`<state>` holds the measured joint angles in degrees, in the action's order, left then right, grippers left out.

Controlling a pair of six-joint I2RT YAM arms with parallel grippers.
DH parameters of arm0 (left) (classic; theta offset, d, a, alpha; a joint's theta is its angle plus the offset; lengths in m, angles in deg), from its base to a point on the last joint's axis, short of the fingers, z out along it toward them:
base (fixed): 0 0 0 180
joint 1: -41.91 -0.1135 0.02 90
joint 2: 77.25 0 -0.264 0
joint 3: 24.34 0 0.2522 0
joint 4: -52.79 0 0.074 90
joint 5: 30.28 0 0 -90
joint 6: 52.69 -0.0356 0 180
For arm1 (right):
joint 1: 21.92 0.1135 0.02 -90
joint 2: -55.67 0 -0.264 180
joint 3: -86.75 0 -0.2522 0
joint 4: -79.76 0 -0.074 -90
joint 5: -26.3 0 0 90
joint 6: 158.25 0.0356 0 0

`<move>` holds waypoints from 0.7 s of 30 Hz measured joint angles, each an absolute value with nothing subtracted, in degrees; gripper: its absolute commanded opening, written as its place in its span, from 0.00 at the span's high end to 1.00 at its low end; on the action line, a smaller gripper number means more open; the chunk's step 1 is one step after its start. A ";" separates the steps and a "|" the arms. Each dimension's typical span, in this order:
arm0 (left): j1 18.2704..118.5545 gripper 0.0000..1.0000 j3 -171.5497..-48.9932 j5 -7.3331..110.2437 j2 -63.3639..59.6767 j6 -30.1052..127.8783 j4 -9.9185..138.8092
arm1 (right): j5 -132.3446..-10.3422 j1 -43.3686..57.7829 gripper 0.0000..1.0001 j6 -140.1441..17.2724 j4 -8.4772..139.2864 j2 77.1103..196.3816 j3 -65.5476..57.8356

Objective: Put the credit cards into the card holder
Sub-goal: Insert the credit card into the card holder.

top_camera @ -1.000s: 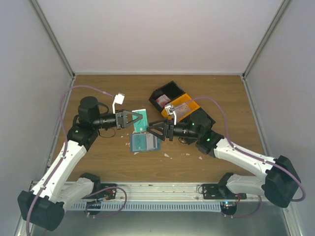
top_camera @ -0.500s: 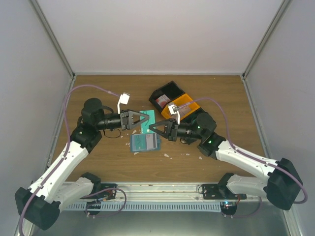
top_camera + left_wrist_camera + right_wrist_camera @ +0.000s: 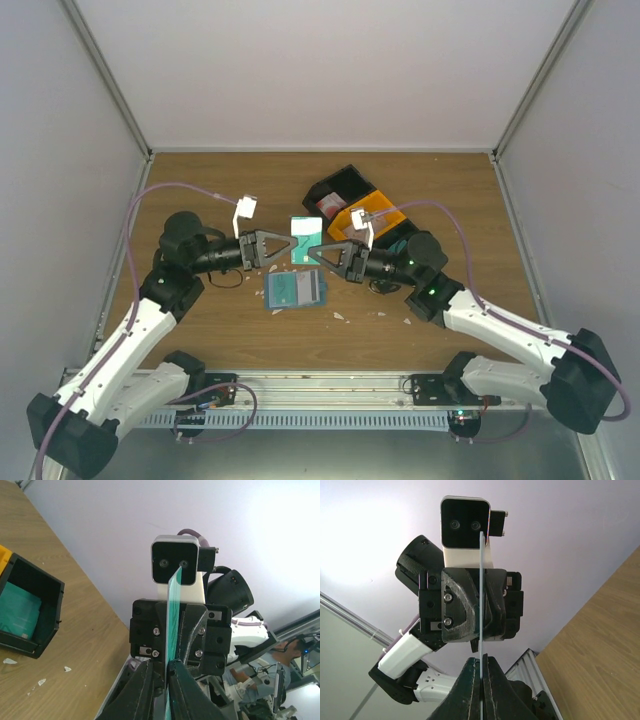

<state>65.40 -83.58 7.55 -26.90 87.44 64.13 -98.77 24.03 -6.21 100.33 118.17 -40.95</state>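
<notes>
A thin teal card (image 3: 305,240) hangs in the air at the middle of the table, pinched from both sides. My left gripper (image 3: 286,244) is shut on its left edge and my right gripper (image 3: 319,252) on its right edge. In the left wrist view the card (image 3: 173,605) runs edge-on between my fingertips (image 3: 166,667) into the opposite jaws. The right wrist view shows the same card (image 3: 480,570) as a thin line clamped in my gripper (image 3: 481,661). The teal-blue card holder (image 3: 295,290) lies flat on the wood, just in front of and below the card.
A black bin (image 3: 338,190) holding a reddish card (image 3: 328,207) and an orange bin (image 3: 378,220) stand at the back right, behind my right arm. Another black bin (image 3: 30,617) with something teal inside shows in the left wrist view. Small white scraps (image 3: 338,316) lie near the holder.
My right gripper, open a second ago, has shut on the card's right edge. The card, held by my left gripper before, has shifted slightly right and toward the back with both arms.
</notes>
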 measured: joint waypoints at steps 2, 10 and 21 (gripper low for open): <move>65.40 0.94 -83.01 7.29 -26.90 87.92 63.74 | -98.60 24.03 0.99 -5.93 100.37 118.54 -40.95; 65.11 1.00 -81.46 7.95 -27.06 87.72 63.87 | -98.51 23.05 0.54 -6.28 100.24 121.44 -40.88; 64.66 1.00 -81.56 23.44 -23.38 78.67 81.03 | -86.47 21.87 0.37 -18.06 81.11 120.63 -40.86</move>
